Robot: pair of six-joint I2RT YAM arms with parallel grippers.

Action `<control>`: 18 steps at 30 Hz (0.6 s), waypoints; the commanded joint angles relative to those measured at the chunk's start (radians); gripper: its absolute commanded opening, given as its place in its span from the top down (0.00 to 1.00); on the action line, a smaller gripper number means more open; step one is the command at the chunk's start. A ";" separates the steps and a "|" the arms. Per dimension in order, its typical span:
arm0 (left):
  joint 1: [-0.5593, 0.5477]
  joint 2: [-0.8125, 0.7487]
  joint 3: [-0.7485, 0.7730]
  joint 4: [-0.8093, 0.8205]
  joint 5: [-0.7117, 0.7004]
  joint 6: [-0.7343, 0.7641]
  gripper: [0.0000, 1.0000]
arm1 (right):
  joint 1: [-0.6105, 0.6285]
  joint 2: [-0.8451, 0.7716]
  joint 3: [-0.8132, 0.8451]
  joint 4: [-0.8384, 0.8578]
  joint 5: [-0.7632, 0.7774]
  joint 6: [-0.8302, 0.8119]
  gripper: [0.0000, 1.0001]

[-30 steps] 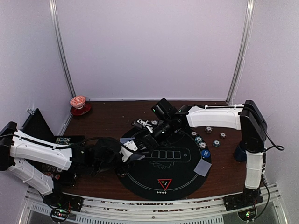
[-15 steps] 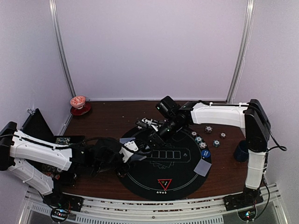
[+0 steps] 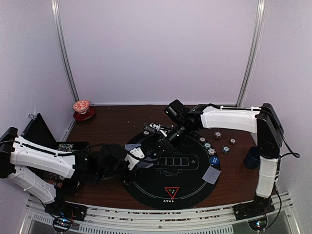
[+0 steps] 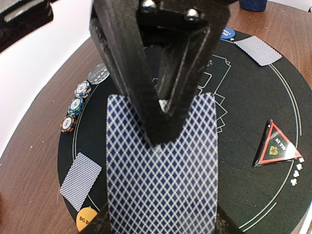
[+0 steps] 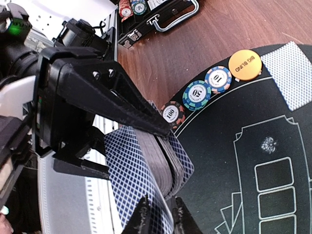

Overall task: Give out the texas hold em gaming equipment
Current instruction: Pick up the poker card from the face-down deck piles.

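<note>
Cards (image 4: 161, 165): blue-and-white diamond lattice backs. Mat (image 4: 239, 165): black, thin white lines. Triangle marker (image 4: 275, 146): red border, black centre. Chips (image 5: 196, 95): striped edges, orange-black, green-blue, blue-peach. Orange button (image 5: 245, 64), blue button (image 4: 226, 33). Table (image 5: 195, 44): brown wood grain. Cup (image 3: 81, 106): red-white.

You see a blue-diamond-backed deck (image 4: 161, 185) clamped in the left gripper (image 4: 163, 124). Three striped chips (image 4: 75, 105) and one face-down card (image 4: 80, 181) lie left of it, and a red triangle marker (image 4: 275, 146) lies to its right.
</note>
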 commanded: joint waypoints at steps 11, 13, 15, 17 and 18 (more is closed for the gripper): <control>-0.002 0.000 0.016 0.065 -0.010 0.004 0.48 | -0.045 -0.056 0.001 -0.079 -0.091 -0.048 1.00; -0.002 -0.001 0.016 0.065 -0.011 0.005 0.48 | -0.067 -0.059 0.010 -0.098 -0.100 -0.052 1.00; -0.002 0.000 0.016 0.063 -0.012 0.006 0.48 | -0.098 -0.077 0.008 -0.104 -0.119 -0.049 1.00; -0.003 -0.002 0.016 0.063 -0.011 0.007 0.48 | -0.130 -0.104 -0.003 -0.113 -0.126 -0.055 1.00; -0.002 -0.002 0.016 0.063 -0.011 0.007 0.48 | -0.141 -0.117 -0.009 -0.131 -0.128 -0.070 1.00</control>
